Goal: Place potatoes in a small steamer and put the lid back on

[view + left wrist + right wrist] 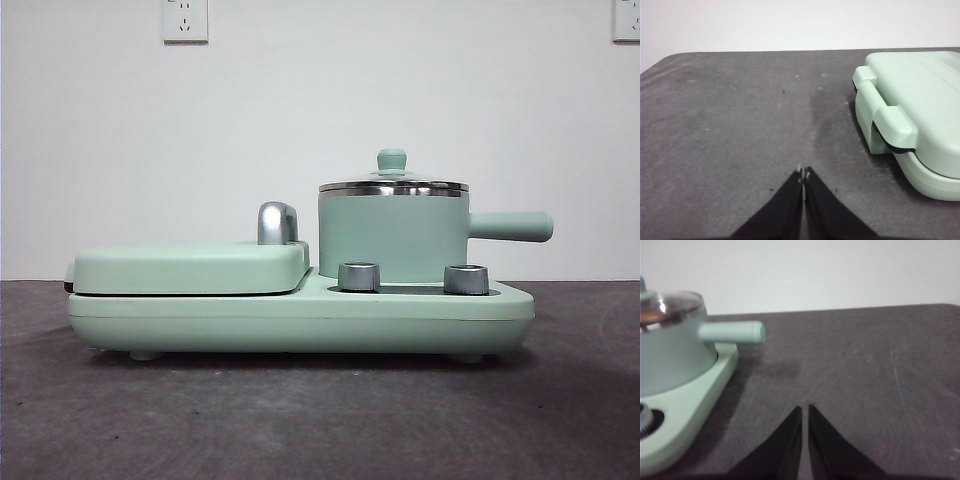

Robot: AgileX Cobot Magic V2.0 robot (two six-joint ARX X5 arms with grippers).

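Observation:
The small steamer [393, 237] is a mint-green pot with a straight side handle [511, 226]. It stands on the right part of a mint-green cooker base [300, 318]. The glass lid [393, 184] with its green knob sits on the pot's steel rim. The steamer also shows in the right wrist view [671, 347], with an orange tint under the lid glass [670, 307]. The potato itself is hidden. My left gripper [803, 173] is shut and empty over bare table beside the cooker. My right gripper [805, 408] is shut and empty over bare table, off the pot handle's end.
A flat mint-green griddle cover [190, 266] with a chrome handle [277, 222] lies on the cooker's left part; it also shows in the left wrist view [920, 110]. Two steel dials [359, 276] sit at the cooker's front. The table top is dark grey.

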